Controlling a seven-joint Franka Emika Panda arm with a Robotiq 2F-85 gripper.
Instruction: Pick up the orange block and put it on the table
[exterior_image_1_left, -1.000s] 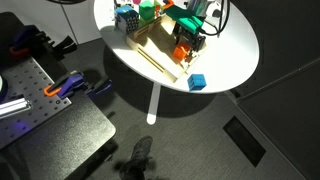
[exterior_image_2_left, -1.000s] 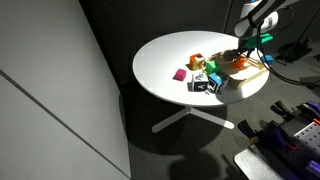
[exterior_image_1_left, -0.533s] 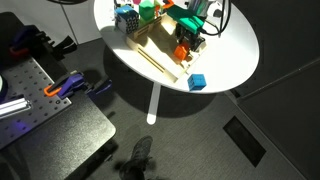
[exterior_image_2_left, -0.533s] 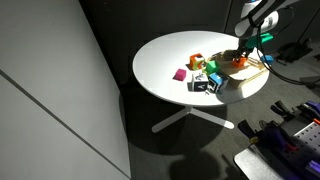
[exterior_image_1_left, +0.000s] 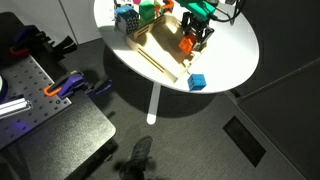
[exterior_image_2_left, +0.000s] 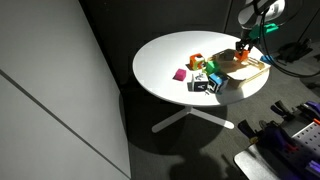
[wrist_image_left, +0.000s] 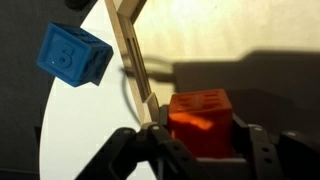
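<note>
Orange-yellow small cube (wrist_image_left: 200, 120) sits pinched in the black end effector (wrist_image_left: 200, 142). Its fingers (wrist_image_left: 262, 150) press on the cube's left and right faces, so the jaws are closed only to the cube's width, and the wrist view shows them touching nothing else. In an exterior view the cube (exterior_image_1_left: 186, 46) hangs over the light wooden tray (exterior_image_1_left: 155, 62). It looks clear of the tray floor, lifted several centimetres. Bare area of the round white surface (exterior_image_1_left: 235, 50) lies right of the tray and nearer the camera, where a small blue cube (exterior_image_1_left: 197, 82) rests just outside the tray. In the wrist view that blue cube (wrist_image_left: 74, 57) is up and left, past the thin wooden rim (wrist_image_left: 133, 60). Step in hand, by my reading: carry the cube out of the tray, then set it down. To do it well: hold enough height to pass the rim without clipping, and travel level so the cube does not twist in the grip. Pick a bare spot well apart from the blue cube and away from the surface edge. Lower until the cube's bottom rests flat, and only then spread the fingers. Risk: a release above the surface could let the cube bounce or roll off.
</note>
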